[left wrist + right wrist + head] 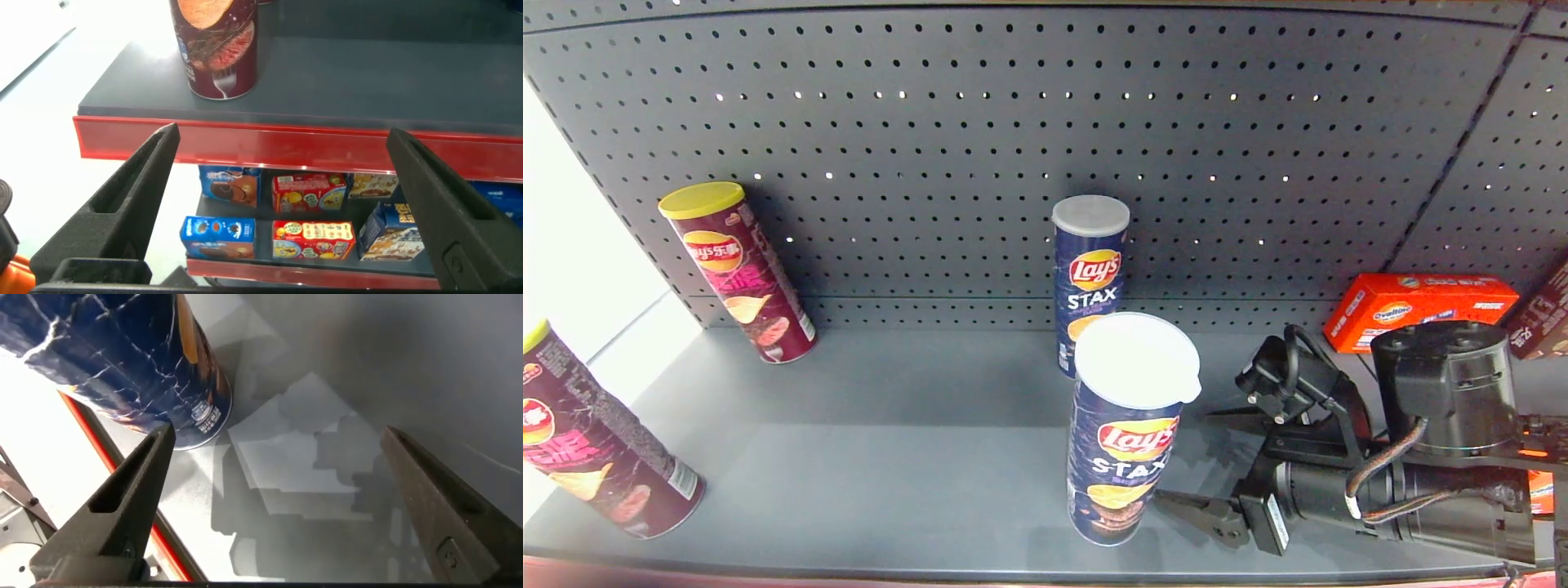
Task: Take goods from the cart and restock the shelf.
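While both pincers are held spread apart with nothing clamped, four crisp tubes are counted upright on the dark grey metal shelf board (890,425): two blue, two maroon. The front dark blue cardboard tube with white plastic lid (1125,433) is stood near the front edge, mid-shelf. The rear dark blue tube with grey lid (1089,278) is set behind it, near the back. One maroon tube with yellow lid (739,273) is placed back left, and the second maroon tube (592,441) front left. The right gripper (1188,456) is held low just right of the front blue tube, which is outside the jaws. The left gripper (282,135) is held before the red shelf-edge strip (98,135). One orange cardboard box (1417,310) is laid flat back right. A grey perforated back panel (1013,122) is seen behind. Small boxes (315,238) are stocked on a lower shelf (310,268).
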